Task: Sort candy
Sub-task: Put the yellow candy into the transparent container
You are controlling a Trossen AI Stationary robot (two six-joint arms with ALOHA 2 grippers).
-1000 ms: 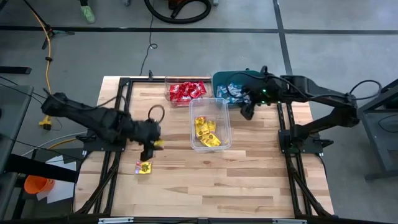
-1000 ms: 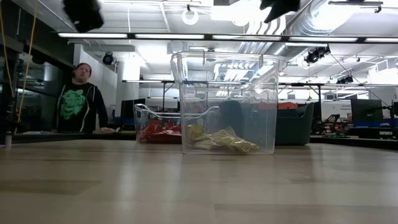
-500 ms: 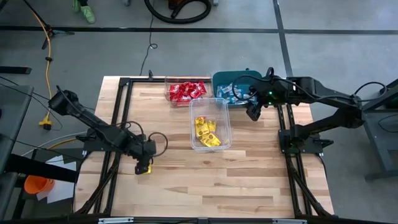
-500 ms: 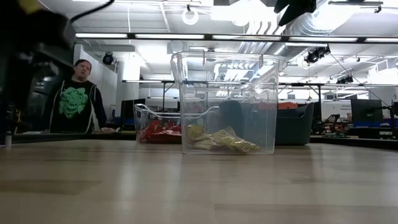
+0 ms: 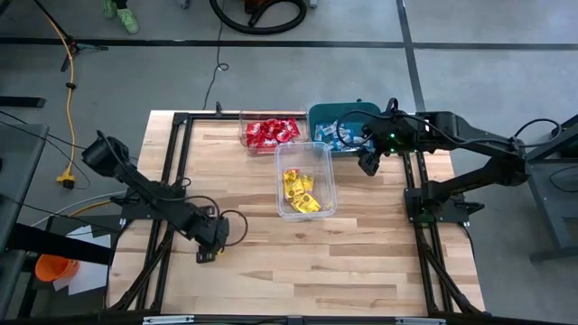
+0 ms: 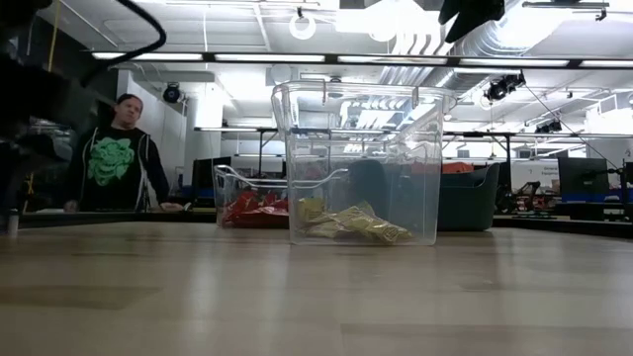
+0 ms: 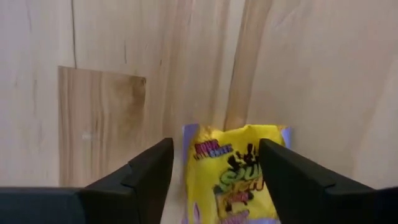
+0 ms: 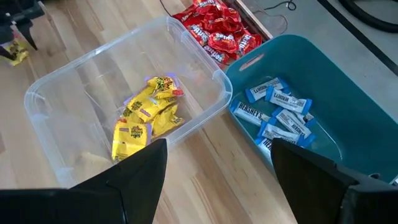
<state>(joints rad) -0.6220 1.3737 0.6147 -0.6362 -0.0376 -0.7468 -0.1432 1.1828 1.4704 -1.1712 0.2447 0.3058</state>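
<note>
One yellow candy packet (image 7: 233,177) lies flat on the wood near the table's near-left corner. My left gripper (image 7: 216,144) is low over it and open, one finger on each side of the packet. In the high view the left gripper (image 5: 208,251) hides the packet. My right gripper (image 8: 214,186) is open and holds nothing. It hovers by the gap between the clear tub and the teal bin, at the table's far right (image 5: 366,161). Other yellow candy (image 8: 146,115) lies in the clear tub, red candy (image 8: 217,28) in a second tub, and blue candy (image 8: 280,112) in the teal bin. My left gripper comes at the yellow packet from above with its open fingers (image 7: 146,180) along the packet's two long edges (image 7: 189,180). I cannot tell whether the fingers touch it. The packet lies flat on the table.
The clear tub (image 5: 280,181) stands mid-table, with the red-candy tub (image 5: 246,135) and the teal bin (image 5: 316,116) behind it at the far edge. A black frame (image 5: 176,162) borders the table's sides. Bare wood spreads across the near half. A person (image 6: 119,148) stands beyond the far edge.
My left gripper has moved down and toward the table's near-left corner, from above the table beside the clear tub to low over the yellow packet. My right gripper has shifted slightly toward the table's right edge, then held still.
</note>
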